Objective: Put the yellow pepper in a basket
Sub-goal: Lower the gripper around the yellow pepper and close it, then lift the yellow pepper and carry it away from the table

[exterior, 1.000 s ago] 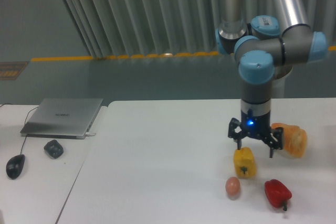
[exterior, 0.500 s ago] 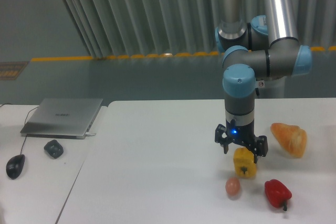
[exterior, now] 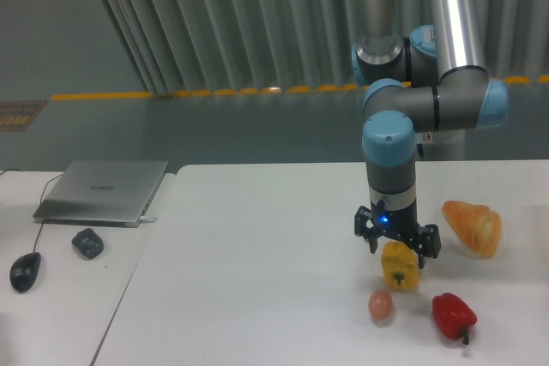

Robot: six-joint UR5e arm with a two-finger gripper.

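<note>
The yellow pepper (exterior: 401,269) lies on the white table (exterior: 257,280) at the front right, its dark stem facing the camera. My gripper (exterior: 399,246) hangs straight down just above and behind the pepper. Its jaws are open, spread about as wide as the pepper, with a fingertip on each side of the pepper's top. It holds nothing. No basket is in view.
A red pepper (exterior: 452,315) lies right of the yellow one and a small egg (exterior: 380,304) just in front of it. A croissant-like bread (exterior: 473,226) lies at the right. A closed laptop (exterior: 103,191), a dark object (exterior: 87,243) and a mouse (exterior: 25,271) sit at the left.
The gripper has moved left from beside the bread to directly over the yellow pepper, and has since settled slightly lower. The bread is now fully in view. The objects have not moved.
</note>
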